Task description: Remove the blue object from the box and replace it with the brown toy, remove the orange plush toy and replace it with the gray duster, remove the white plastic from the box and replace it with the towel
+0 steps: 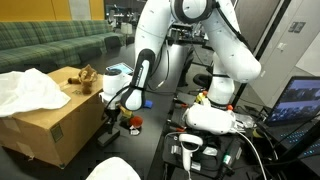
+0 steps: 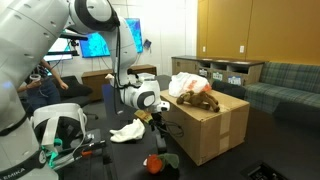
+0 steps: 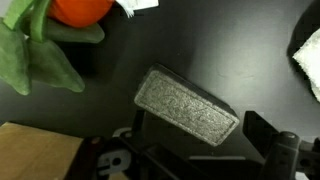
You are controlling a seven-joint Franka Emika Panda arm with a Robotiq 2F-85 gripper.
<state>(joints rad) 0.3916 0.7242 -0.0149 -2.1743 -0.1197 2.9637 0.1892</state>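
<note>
Gripper first, wrist cam: your jaws are spread as wide as they go, dark pads entering from the btm edge, nothing clamped. The gray duster lies flat on the black table just ahead of them, roughly ctr frame, tilted diagonally. It's an oblong block w/ rounded corners and a speckled, felt-like top. Can't tell if either pad touches it.

Upper-left of that frame you've got the orange plush toy: round, fuzzy, bright orange, w/ flat green leaf-shaped fabric pieces below it. At the right edge sits a bit of the white towel, coarse woven texture. Btm-left corner shows tan cardboard, the box.

In both exterior views the gripper hangs low over the table, just beside the box, a big plain brown carton. The plush sits on the table near it, and the towel lies crumpled close by.

Farther back, on top of the box: the brown toy, lumpy and tan, next to the white plastic, crinkled and bunched up.
</note>
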